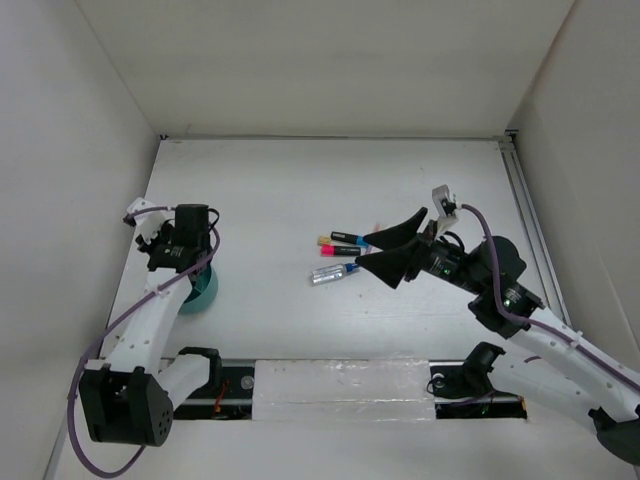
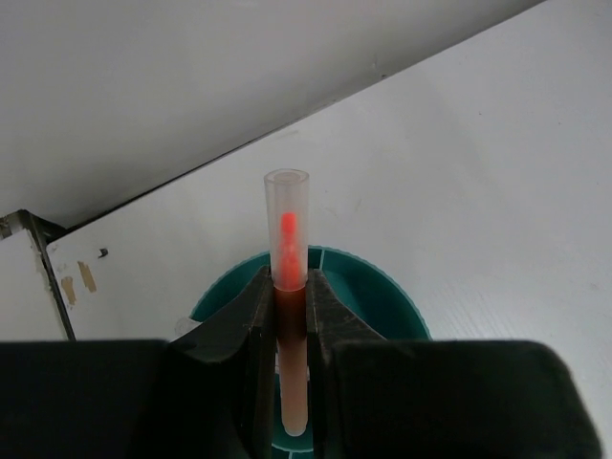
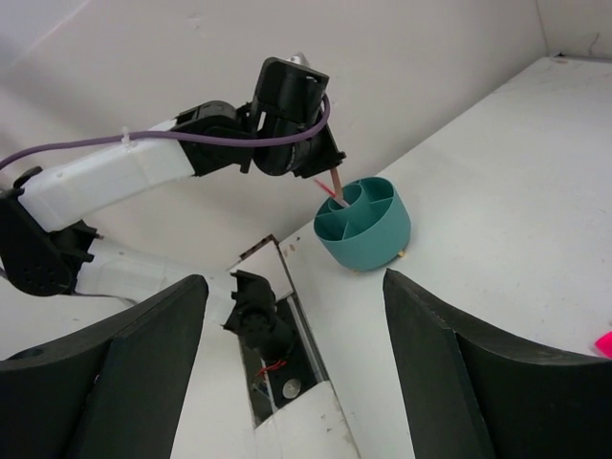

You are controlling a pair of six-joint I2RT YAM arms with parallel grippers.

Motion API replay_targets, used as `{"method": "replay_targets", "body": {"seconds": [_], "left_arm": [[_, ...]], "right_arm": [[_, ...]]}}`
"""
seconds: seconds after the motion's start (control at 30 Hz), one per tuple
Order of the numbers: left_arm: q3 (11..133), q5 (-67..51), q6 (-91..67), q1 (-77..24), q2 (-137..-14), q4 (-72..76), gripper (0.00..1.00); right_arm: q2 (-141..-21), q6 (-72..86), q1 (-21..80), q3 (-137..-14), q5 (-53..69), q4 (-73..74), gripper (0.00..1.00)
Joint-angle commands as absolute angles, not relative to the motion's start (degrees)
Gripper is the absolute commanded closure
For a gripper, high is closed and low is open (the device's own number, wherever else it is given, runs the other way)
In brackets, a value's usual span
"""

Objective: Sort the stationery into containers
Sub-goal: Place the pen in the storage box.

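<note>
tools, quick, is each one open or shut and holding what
Left tool: shut on the orange pencil, over the teal cup.
Right tool: open, holding nothing.

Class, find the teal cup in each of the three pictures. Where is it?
Top external: teal cup left of centre, partly under the left arm.
Left wrist: lower centre, behind the left claw.
Right wrist: middle, slightly right, standing on the table.
Shared landmark: the left claw, shut on a clear-capped orange stick, at the cup.
</note>
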State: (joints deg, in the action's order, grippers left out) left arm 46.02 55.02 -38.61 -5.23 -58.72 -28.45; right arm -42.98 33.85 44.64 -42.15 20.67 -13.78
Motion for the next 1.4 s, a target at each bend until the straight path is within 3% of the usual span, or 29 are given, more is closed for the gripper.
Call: {"method": "replay_targets", "body": {"seconds": [0.0, 1.37], "left_arm": [[48.7, 57.8, -44.0, -5.0, -58.4, -32.1, 1.0], [52.6, 55.4, -52.9, -5.0, -67.0, -39.9, 1.0]], "right_arm": [[-41.7, 33.0, 44.4, -42.0, 21.7, -17.5, 0.2], [-35.5, 33.0, 39.6, -40.4, 23.8, -15.9, 0.17]]}}
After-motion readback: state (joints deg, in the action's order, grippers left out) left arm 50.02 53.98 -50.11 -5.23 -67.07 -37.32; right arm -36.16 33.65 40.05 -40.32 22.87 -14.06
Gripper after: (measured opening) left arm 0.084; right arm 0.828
